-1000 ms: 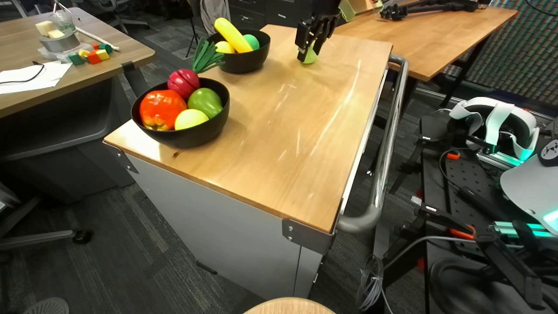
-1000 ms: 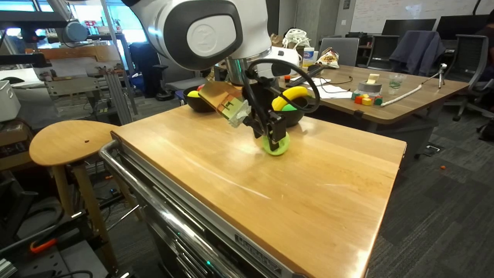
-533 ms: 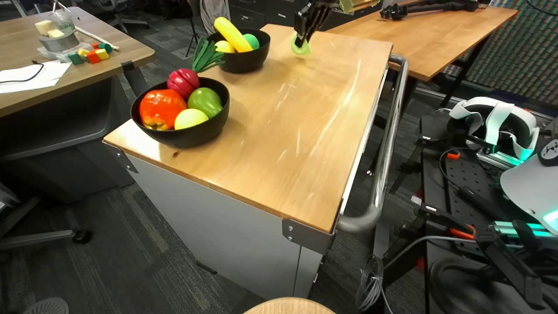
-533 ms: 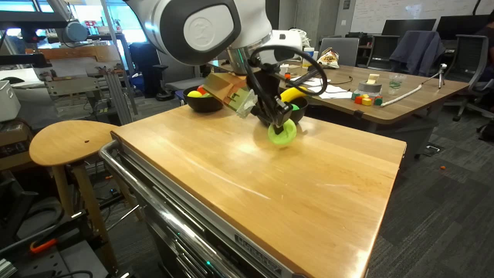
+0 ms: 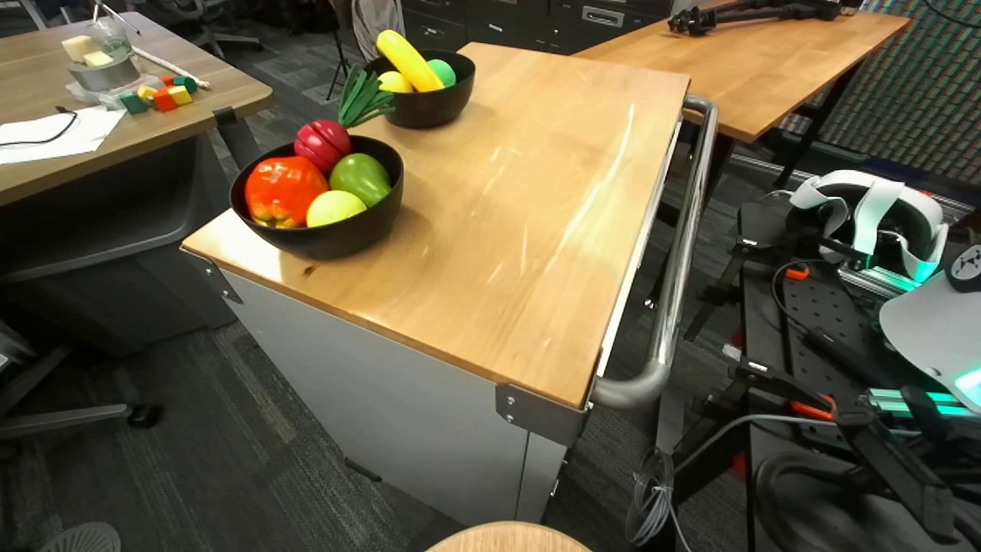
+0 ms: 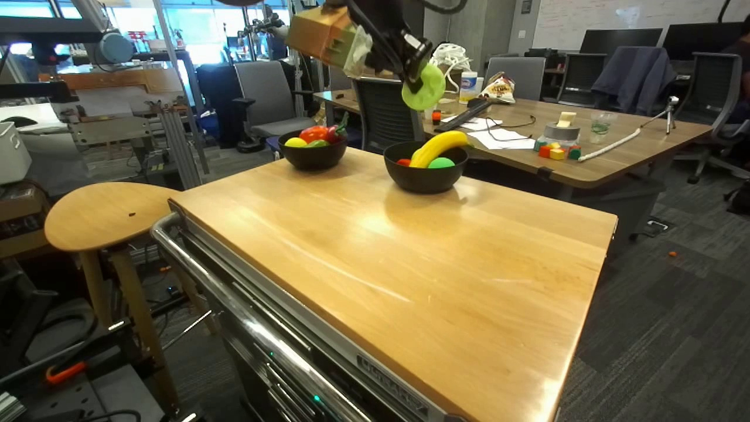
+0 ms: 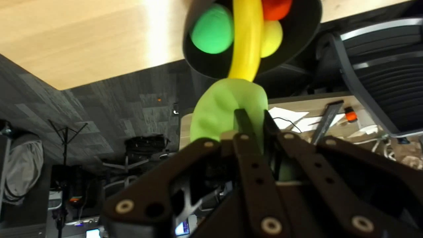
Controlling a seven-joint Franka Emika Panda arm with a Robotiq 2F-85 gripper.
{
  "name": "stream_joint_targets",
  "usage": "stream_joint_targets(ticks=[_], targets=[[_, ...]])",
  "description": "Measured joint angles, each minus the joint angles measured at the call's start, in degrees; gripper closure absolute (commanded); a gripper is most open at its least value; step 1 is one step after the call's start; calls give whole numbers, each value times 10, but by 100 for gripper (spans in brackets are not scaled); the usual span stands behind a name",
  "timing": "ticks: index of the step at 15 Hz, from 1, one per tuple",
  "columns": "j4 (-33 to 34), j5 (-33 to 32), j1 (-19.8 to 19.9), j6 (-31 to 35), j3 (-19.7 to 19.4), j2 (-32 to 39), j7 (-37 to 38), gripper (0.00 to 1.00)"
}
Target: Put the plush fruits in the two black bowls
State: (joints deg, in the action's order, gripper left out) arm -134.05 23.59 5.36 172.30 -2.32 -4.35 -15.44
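Observation:
In an exterior view, a light green plush fruit (image 6: 429, 88) hangs in the air, pinched by my gripper (image 6: 417, 85). In the wrist view my jaws stand close together on this fruit (image 7: 211, 115). Below it stands a black bowl (image 6: 425, 180) with a plush banana (image 6: 438, 147), a green ball (image 7: 212, 29), a yellow fruit (image 7: 271, 38) and a red one (image 7: 277, 8). A further black bowl (image 5: 329, 239) holds a red fruit (image 5: 283, 190), a leafy radish (image 5: 323, 144), a dark green fruit (image 5: 360, 180) and a yellow one (image 5: 336, 208).
Both bowls rest along one side of a wooden cart top (image 6: 375, 252). A metal handle (image 6: 234, 305) runs along the opposite side. A box-like part (image 6: 322, 38) rides beside the gripper. Behind the cart stand a desk (image 6: 633, 140) and a chair (image 6: 387, 105).
My gripper closed on the light green fruit at the tabletop, lifted it well up and carried it toward the banana bowl. In an exterior view, gripper and fruit have left the picture.

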Motion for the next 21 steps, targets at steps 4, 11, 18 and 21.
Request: stream_joint_targets(ticks=[4, 11, 18, 21], targets=[[62, 19, -20, -39, 4, 50, -6, 94], [187, -118, -17, -148, -11, 203, 108, 51], [165, -151, -16, -100, 7, 117, 58, 1], [98, -101, -17, -37, 18, 27, -7, 1]])
